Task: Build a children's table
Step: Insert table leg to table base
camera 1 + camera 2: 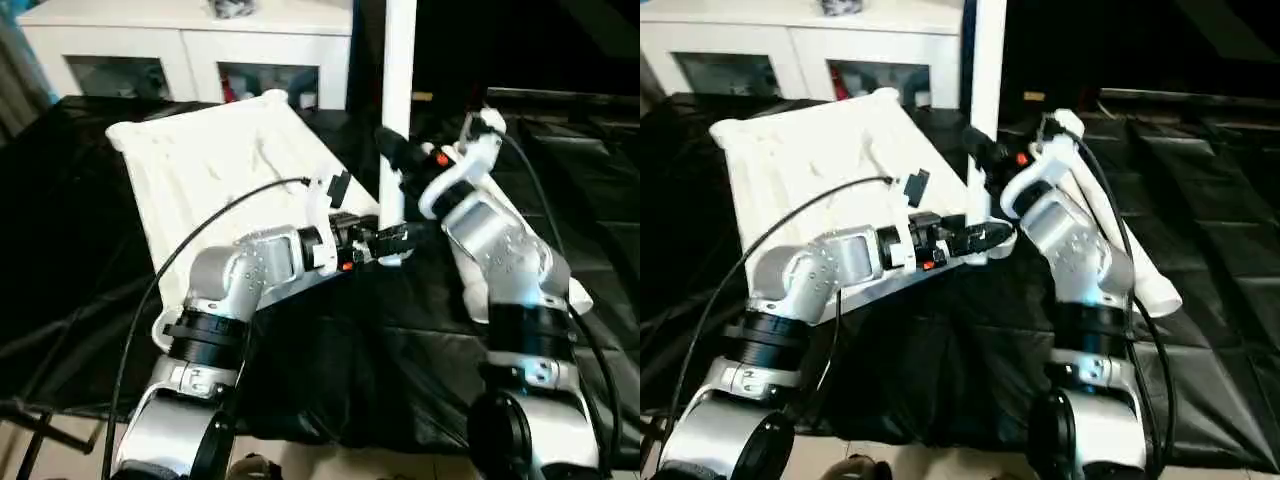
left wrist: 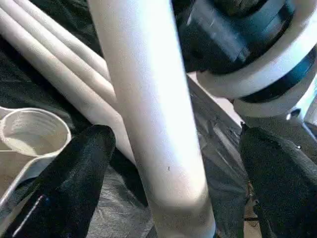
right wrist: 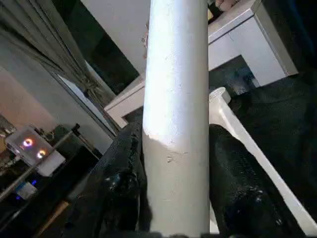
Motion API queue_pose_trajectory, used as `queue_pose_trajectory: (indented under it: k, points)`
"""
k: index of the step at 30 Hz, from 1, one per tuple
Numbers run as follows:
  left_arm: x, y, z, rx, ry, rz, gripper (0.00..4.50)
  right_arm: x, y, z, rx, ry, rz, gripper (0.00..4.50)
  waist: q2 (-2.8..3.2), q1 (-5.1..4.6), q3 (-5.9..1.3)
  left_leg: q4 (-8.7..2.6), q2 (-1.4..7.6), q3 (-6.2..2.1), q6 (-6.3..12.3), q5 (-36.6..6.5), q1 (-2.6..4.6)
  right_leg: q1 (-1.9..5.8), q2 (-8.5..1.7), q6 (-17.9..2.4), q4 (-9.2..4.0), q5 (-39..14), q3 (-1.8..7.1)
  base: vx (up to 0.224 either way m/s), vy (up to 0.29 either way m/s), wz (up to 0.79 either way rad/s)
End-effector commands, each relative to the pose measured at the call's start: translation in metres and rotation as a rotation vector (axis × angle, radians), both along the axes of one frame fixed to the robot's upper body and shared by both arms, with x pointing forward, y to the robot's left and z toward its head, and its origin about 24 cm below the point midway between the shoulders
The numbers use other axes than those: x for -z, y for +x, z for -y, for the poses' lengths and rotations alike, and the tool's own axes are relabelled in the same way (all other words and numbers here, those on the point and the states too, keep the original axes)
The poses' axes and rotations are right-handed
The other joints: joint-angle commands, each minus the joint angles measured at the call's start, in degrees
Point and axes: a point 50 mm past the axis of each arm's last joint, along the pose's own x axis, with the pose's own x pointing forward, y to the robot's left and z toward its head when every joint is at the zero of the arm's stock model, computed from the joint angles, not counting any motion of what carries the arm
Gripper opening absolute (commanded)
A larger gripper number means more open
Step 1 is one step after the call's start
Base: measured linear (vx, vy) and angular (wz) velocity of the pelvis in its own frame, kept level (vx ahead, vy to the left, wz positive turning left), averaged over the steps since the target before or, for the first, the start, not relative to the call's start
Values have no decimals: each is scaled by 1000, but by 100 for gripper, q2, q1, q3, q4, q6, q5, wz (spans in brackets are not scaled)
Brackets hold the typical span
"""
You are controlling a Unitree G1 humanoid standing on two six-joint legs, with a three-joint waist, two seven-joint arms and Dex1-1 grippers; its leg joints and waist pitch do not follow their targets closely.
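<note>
The tabletop (image 1: 225, 165) lies underside up at ten o'clock. Left end effector (image 2: 163, 183) spreads wide around the upright leg (image 1: 397, 100), long axis vertical; right end effector (image 3: 176, 188) clamps it. Spare legs (image 2: 54, 64), apparently three, lie behind.

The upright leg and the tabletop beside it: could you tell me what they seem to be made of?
The upright leg, shut in the right claw, looks like a smooth white tube with a soft satin sheen and faint scuffs; plastic or painted metal, I cannot tell which. The tabletop looks like moulded white plastic: matt, with ribs and a round threaded corner socket.
</note>
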Motion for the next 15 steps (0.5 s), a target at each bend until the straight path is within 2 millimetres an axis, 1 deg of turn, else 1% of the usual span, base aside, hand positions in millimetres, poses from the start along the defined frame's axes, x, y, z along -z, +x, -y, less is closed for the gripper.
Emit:
queue_pose_trajectory:
  k: [1, 2, 3, 4, 5, 6, 7, 8, 10, 12, 13, 14, 15]
  points:
    - [-2, 4, -1, -25, -12, 6, 414, -8, 2, -3, -1, 25, 24, 149, -67, 9, -475, -357, 214, -116, 79, -464, 139, 309, -435, -1050, -401, -354, 224, 0, 0, 0]
    - [-2, 4, -2, -32, -14, 5, 394, -8, 2, -4, -1, 26, 24, 149, -52, 12, -475, -357, 217, -118, 68, -493, 148, 306, -436, -1055, -404, -381, 225, 0, 0, 0]
    - [-3, 6, -4, -49, -28, 3, 394, -8, 1, -5, -2, 26, 23, 149, -30, 10, -473, -358, 215, -118, 45, -524, 149, 303, -432, -1055, -411, -396, 226, 0, 0, 0]
    - [-3, 6, -4, -49, -28, 3, 378, -8, 1, -5, -2, 26, 23, 149, -40, 7, -475, -359, 216, -117, 38, -531, 149, 307, -431, -1059, -410, -378, 227, 0, 0, 0]
    - [-3, 7, -5, -56, -32, 3, 378, -8, 1, -5, -2, 26, 22, 149, -45, 11, -475, -364, 218, -122, 26, -539, 147, 314, -436, -1061, -408, -378, 225, 0, 0, 0]
    - [-2, 8, -6, -64, -32, 0, 366, -7, 1, -5, -2, 26, 20, 149, -8, 15, -476, -365, 223, -129, 2, -560, 154, 308, -439, -1063, -402, -389, 224, 0, 0, 0]
    - [-1, 9, -7, -78, -31, -6, 366, -7, 1, -6, -3, 27, 17, 149, -19, 6, -475, -364, 220, -122, 1, -570, 155, 302, -428, -1058, -412, -382, 225, 0, 0, 0]
    - [1, 11, -8, -93, -38, -30, 357, -6, 1, -6, -2, 31, 13, 149, -27, 6, -479, -364, 215, -123, -11, -565, 152, 314, -429, -1061, -402, -328, 227, 0, 0, 0]
    - [2, 11, -8, -95, -39, -40, 334, -6, 2, -7, 0, 32, 11, 149, -26, 8, -479, -366, 216, -124, -15, -586, 158, 311, -432, -1065, -406, -336, 225, 0, 0, 0]
    - [3, 11, -8, -93, -40, -47, 322, -6, 1, -6, 1, 33, 10, 149, -32, 12, -483, -361, 217, -121, -10, -534, 153, 312, -434, -1103, -394, -243, 227, 0, 0, 0]
    - [4, 11, -8, -93, -39, -55, 322, -6, 1, -7, 2, 33, 9, 149, -10, 16, -486, -359, 217, -125, -11, -524, 154, 313, -435, -1115, -385, -217, 224, 0, 0, 0]
    - [4, 12, -8, -92, -39, -65, 299, -6, 2, -7, 4, 33, 8, 149, -9, 13, -487, -357, 216, -124, -2, -523, 149, 316, -435, -1125, -386, -177, 223, 0, 0, 0]
    - [5, 12, -7, -93, -37, -69, 299, -6, 2, -6, 6, 35, 7, 149, -24, 12, -481, -360, 214, -123, 7, -546, 150, 318, -434, -1119, -395, -194, 224, 0, 0, 0]
